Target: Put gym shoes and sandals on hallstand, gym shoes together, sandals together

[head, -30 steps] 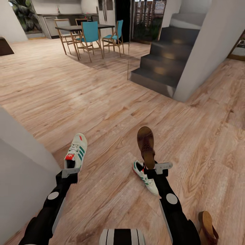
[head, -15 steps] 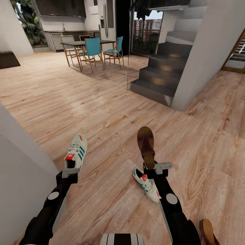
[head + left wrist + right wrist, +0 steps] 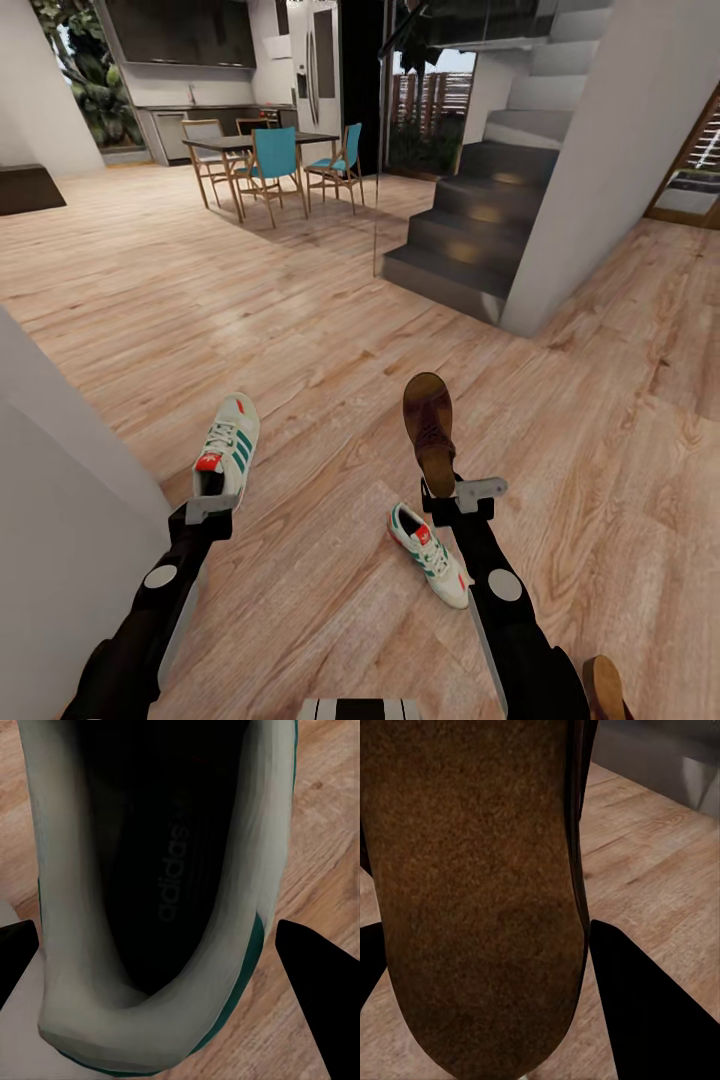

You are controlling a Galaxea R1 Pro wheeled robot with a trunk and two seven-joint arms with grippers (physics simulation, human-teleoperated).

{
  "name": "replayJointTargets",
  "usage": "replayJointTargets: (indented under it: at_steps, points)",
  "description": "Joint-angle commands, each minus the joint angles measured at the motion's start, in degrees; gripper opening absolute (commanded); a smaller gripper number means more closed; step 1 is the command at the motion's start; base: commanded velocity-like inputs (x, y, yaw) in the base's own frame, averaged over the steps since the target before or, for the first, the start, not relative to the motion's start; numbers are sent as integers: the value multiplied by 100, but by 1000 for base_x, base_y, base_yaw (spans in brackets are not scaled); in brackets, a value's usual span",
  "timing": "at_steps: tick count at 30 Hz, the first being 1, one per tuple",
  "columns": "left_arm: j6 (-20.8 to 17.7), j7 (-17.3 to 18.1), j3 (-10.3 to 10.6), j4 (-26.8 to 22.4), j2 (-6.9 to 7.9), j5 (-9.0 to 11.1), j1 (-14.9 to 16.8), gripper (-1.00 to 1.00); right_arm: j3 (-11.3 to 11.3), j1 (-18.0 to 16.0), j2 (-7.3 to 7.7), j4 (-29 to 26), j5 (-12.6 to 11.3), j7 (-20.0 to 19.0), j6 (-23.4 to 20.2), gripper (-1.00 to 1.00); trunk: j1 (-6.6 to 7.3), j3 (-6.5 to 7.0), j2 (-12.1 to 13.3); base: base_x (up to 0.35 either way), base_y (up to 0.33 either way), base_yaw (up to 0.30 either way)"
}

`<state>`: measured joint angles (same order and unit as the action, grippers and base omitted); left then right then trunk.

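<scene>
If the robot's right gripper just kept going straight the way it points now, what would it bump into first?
Nothing soon, it seems. The right gripper, shut on a dark brown leather sandal, points across bare warm brown wood-plank floor. Probably the dark grey staircase far ahead, though depth is unclear.

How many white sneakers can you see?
2: one gym shoe held in the left gripper, another gym shoe lying on the corridor floor beside the right arm.

2nd sandal cut off btm-right

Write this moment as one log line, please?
left gripper: holding gym shoe | right gripper: holding sandal | second gym shoe: on floor
</scene>
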<state>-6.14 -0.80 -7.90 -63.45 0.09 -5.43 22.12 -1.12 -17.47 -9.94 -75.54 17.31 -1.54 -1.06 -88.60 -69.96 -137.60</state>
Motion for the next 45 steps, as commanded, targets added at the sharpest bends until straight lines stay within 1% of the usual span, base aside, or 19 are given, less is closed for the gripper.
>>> replayJointTargets:
  at_steps: [1,8,37,40,45]
  points:
    - [-26,-8,4,-9,0,-56,-8,-100,-12,-2,-6,-3,45,-13,-10,-100,1,5,-2,0,0,0]
    - [-10,-15,8,-9,-1,-55,-31,-100,-12,-2,-6,-4,45,-13,-8,-100,1,68,-2,-43,0,0]
    - [-6,-9,8,-9,-9,-55,-32,-100,-7,7,-6,2,49,-13,-17,-100,1,329,-2,-329,11,0]
    - [-4,-9,8,-14,-8,-57,-32,-100,-4,7,-6,-3,46,-13,-17,-100,1,354,-2,-263,49,-107]
    - [-4,-8,8,-26,-9,-56,-32,-100,-3,7,-6,-4,45,-13,-16,-100,1,386,-2,-56,9,-219]
